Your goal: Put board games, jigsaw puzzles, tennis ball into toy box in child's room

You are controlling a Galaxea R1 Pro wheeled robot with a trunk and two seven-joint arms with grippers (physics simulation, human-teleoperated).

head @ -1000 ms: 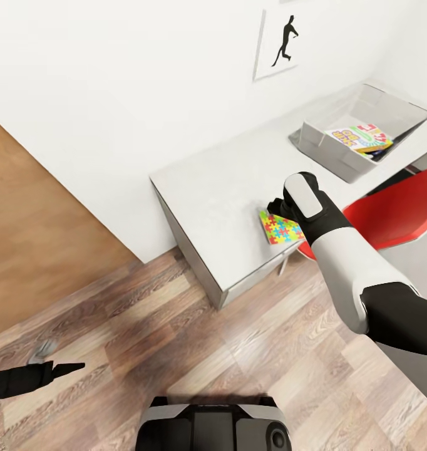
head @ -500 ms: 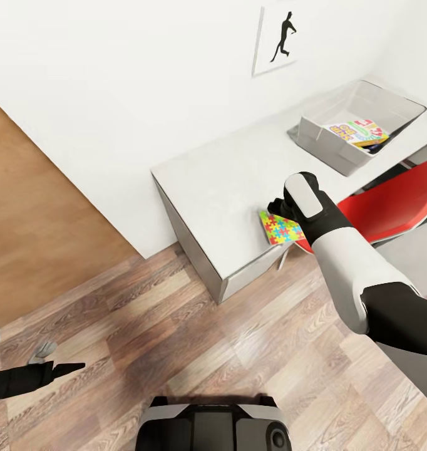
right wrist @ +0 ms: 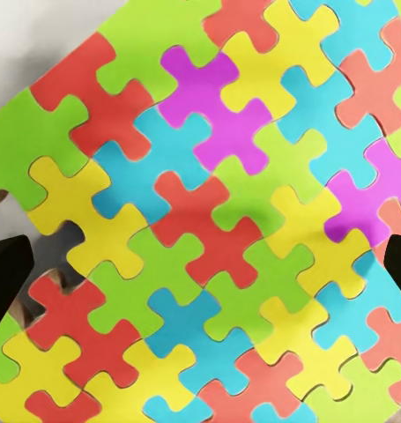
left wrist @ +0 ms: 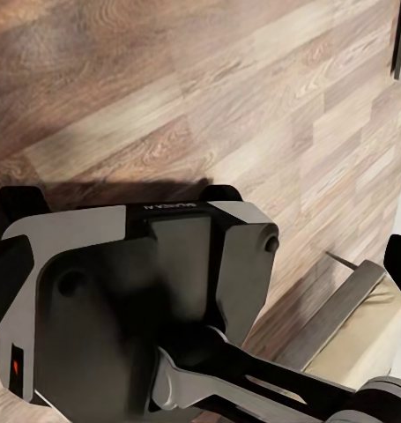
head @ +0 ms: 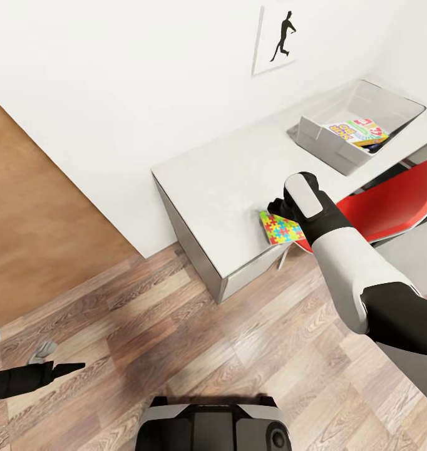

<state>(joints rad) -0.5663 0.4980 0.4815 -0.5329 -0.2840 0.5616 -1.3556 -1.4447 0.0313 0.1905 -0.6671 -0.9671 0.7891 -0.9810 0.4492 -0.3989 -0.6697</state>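
A jigsaw puzzle with a multicolour interlocking pattern lies at the front edge of the pale grey table. My right gripper hovers right over it. In the right wrist view the puzzle spreads wide under the open right gripper, a dark fingertip at either side. The light grey toy box stands at the table's far right with a printed board game inside. My left gripper hangs low over the floor, open, facing my own base.
A red chair stands tucked against the table just right of my right arm. A brown wooden panel lines the wall at left. A silhouette picture hangs above the table. Wood-plank floor lies between me and the table.
The whole head view shifted slightly a second ago, so the camera moved. Both arms have kept their places, and the right gripper stays over the puzzle.
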